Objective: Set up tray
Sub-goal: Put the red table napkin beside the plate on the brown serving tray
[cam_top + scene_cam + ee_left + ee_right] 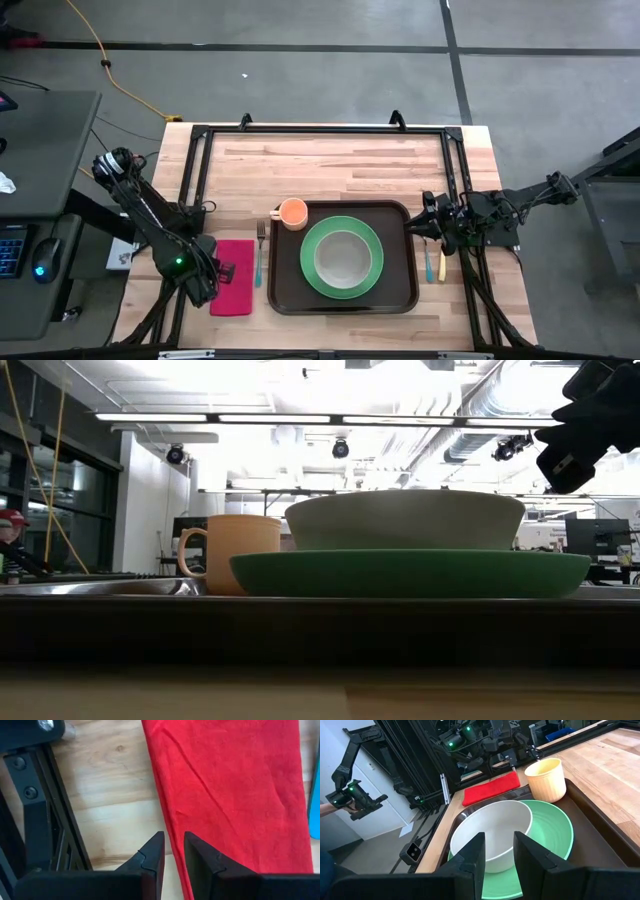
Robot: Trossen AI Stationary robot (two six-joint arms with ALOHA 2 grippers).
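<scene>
The tray lies on the near half of the wooden table, about midway between the two arms. On the tray sits a green plate with a white bowl on it, and an orange cup stands in the tray's far left corner. Just left of the tray lies a fork with a blue handle, and left of that a red napkin. Just right of the tray lies a knife and another utensil with a yellow handle.

The right claw hovers just off the tray's right edge, above the knife, pointing toward the tray; its fingers stand a little apart and hold nothing. The left claw is well left of the tray, over the napkin, its fingers a narrow gap apart and empty.
</scene>
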